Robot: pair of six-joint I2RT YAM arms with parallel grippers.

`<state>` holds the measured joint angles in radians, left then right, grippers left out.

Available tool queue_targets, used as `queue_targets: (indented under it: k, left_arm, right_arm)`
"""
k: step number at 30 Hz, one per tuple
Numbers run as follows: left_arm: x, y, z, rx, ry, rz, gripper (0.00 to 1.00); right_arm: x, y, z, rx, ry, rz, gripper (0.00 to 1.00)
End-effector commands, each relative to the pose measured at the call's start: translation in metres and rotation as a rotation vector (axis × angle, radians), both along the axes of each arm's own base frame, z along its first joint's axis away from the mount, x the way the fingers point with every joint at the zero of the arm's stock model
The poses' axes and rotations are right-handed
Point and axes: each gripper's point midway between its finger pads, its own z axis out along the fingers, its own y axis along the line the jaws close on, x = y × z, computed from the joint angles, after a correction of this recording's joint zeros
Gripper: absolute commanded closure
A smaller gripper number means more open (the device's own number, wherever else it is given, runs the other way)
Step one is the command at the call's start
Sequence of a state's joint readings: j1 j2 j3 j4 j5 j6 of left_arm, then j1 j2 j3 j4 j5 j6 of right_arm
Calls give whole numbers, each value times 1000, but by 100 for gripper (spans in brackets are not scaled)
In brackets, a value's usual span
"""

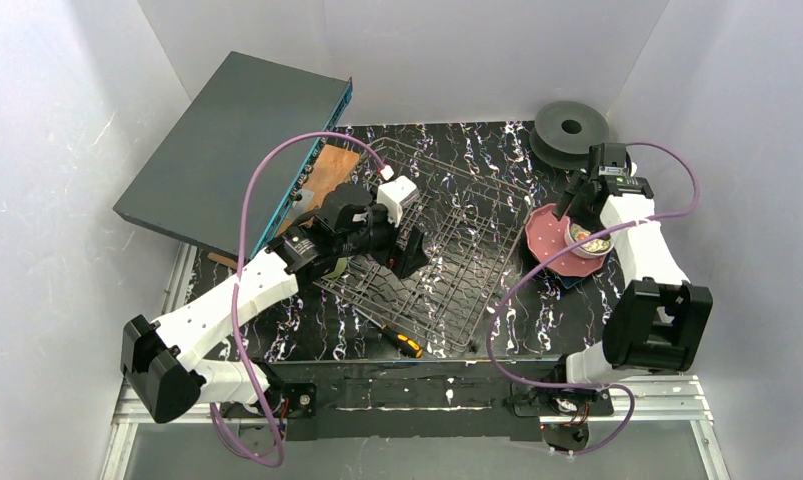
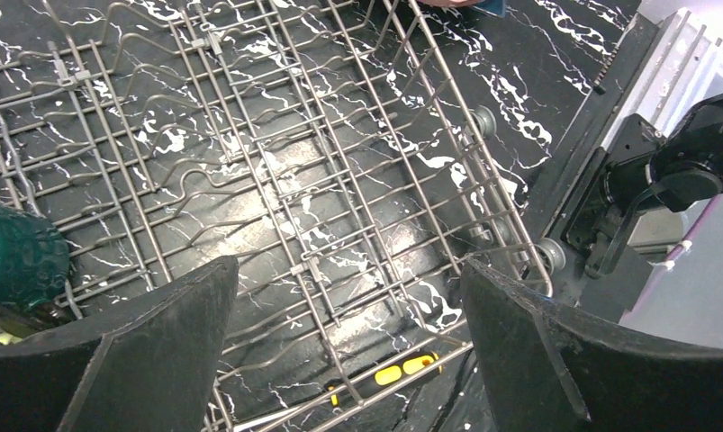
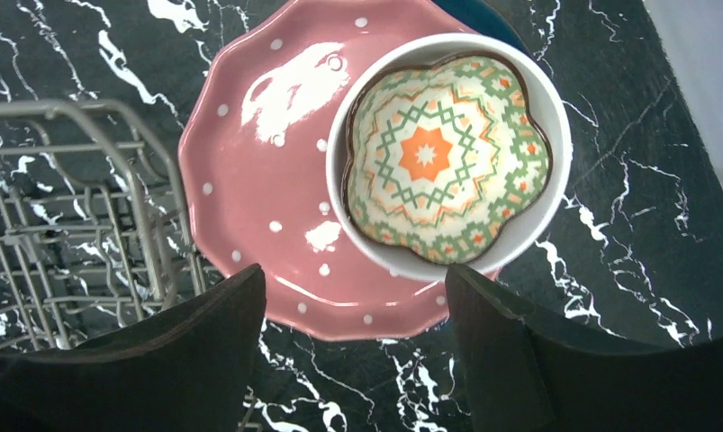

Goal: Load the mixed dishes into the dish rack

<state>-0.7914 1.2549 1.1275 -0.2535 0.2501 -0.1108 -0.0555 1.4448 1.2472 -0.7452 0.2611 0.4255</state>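
The pink speckled scalloped plate, carrying the white bowl, is lying on the worktop just beside the dish rack on its right-arm side, directly beneath the right gripper, the nearer one. That gripper is hovering with jaws spread wide, grasping nothing. The left gripper is hanging released and empty over the dish rack floor.

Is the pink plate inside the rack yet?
Not yet, it's out. The pink plate lies beside the dish rack, outside its wire side, with a white bowl sitting on it.
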Motion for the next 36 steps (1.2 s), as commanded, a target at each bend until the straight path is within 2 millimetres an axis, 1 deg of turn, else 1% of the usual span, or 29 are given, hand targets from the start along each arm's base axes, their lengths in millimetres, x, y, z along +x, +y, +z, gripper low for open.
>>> queue_targets:
  k: [1,6,10,14,16,19,25,29,36]
  left_arm:
    - [2,9,17,-8,-82,15,8]
    - [3,11,16,2,-92,20,8]
    - [3,10,15,1,-86,14,8]
    - [3,9,12,7,-79,12,8]
    - [3,8,11,10,-76,10,8]
    - [4,8,9,15,-73,11,8]
    - [5,6,4,25,-62,8,8]
    - [6,6,2,30,-60,12,8]
    - [7,6,-2,39,-52,13,8]
  right_arm:
    - [30,-5,2,18,-52,59,22]
    - [38,-1,-19,30,-6,118,28]
    - [42,-2,-28,22,6,140,28]
    - [45,-3,-38,20,33,144,31]
    - [46,-4,-41,15,44,145,33]
    - [46,-4,-46,16,59,145,38]
    - [46,-2,-43,28,49,152,49]
    - [45,0,-41,33,38,154,59]
    - [44,0,-35,31,28,152,67]
